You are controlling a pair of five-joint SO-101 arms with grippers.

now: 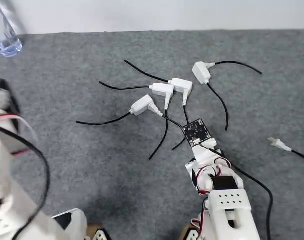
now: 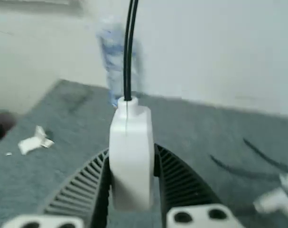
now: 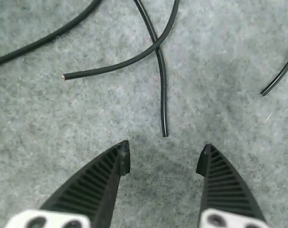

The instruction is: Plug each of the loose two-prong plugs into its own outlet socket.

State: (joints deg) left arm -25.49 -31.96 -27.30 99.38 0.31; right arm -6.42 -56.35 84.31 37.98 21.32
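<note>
The left gripper has its jaws clamped on the flat sides of a white block. A black cord leaves the block's upper end. The block is held clear of the gray tabletop; whether it is a plug or a socket cannot be told. In the high view the left arm stands at the tabletop's left edge.

The right gripper hangs low over bare tabletop with its jaws partly open and nothing between them. The cut end of a black cord lies just ahead of the gap. Another cord crosses it and ends in a bare copper tip. In the high view the right arm comes in from the near edge, right of the middle, with its wrist board pointing toward the center.

Four white plug or socket bodies lie around the middle of the tabletop, each with a black cord. One lies nearest the robot. Two lie side by side and touch. The fourth lies apart, toward the far right. A small white two-prong plug lies alone near the right edge, well apart from the others, and its cord runs off that edge.

A clear bottle stands at the far left corner.
</note>
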